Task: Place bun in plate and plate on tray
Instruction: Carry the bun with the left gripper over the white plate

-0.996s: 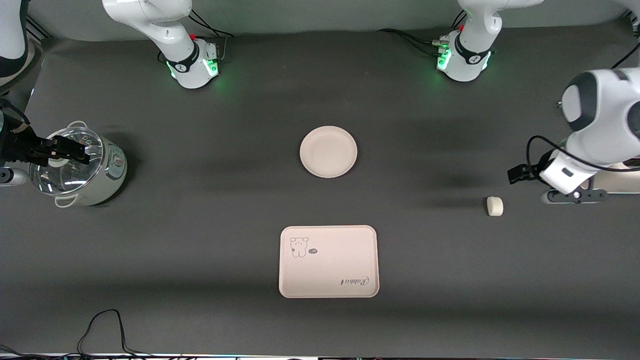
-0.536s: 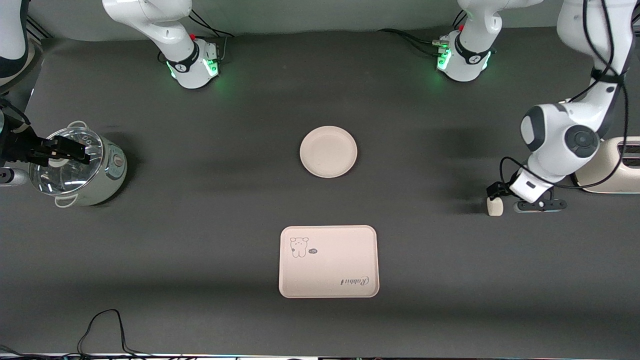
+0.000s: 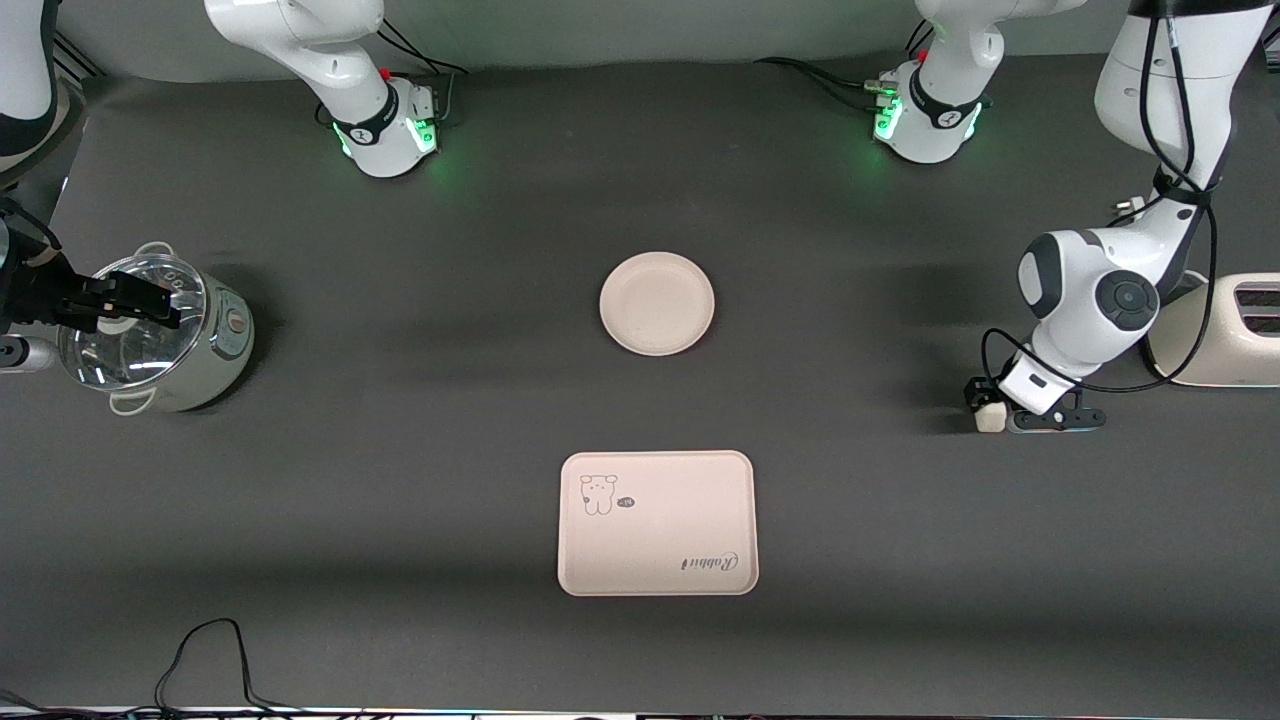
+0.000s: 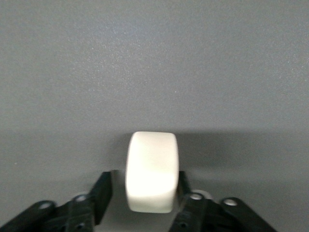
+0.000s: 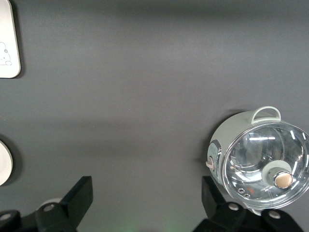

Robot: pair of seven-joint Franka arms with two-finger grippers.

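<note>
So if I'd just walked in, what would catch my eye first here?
Probably the left gripper, down at the table with its open fingers around the small white bun toward the left arm's end. Next, the empty round plate mid-table, with the bear-printed tray nearer the camera. The right gripper waits open over a glass-lidded pot.

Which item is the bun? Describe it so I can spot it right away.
Start at the cream toaster at the left arm's end of the table. Just beside it, the left end effector straddles the bun, which rests on the dark table. It is the only small, plain white rounded lump, far smaller than the plate.
</note>
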